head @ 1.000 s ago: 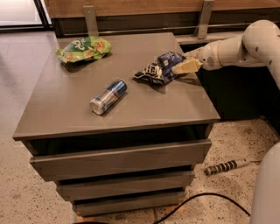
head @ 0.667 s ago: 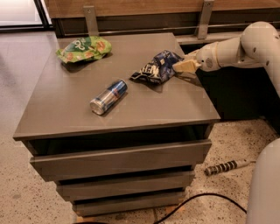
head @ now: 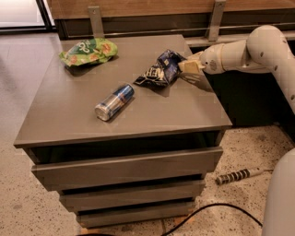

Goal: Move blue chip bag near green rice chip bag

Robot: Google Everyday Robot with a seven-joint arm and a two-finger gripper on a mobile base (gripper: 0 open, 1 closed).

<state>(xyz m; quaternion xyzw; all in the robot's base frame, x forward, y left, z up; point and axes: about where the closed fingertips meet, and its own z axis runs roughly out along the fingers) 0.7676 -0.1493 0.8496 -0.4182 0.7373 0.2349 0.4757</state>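
The worktop (head: 69,115) tops a grey cabinet with three drawers (head: 124,168) stacked under it, each set a little further back than the one above. Dark gaps show over the drawer fronts, but what is inside them cannot be seen. A blue-and-silver can (head: 114,102) lies on its side near the middle of the worktop, its silver end pointing to the front left.

The worktop is a flat, matt grey-brown slab. Behind it runs a wood panel (head: 152,7) above a dark rail with two metal brackets (head: 95,20). The floor (head: 18,203) is pale speckled stone. A black cable (head: 216,209) curves across it at the bottom, and a short striped object (head: 237,175) lies to the right of the cabinet.

The green bag (head: 88,50) lies flat at the far left corner of the worktop. The blue bag (head: 159,71) is toward the far right, crumpled and tilted, with its right end up and a shadow beneath it. The white arm (head: 239,53) reaches in from the right, and the gripper (head: 183,67) sits over the right side of the worktop with its tan fingers pinched on the right edge of the blue bag. The blue bag is well apart from the green bag and near the can, which lies to its front left.
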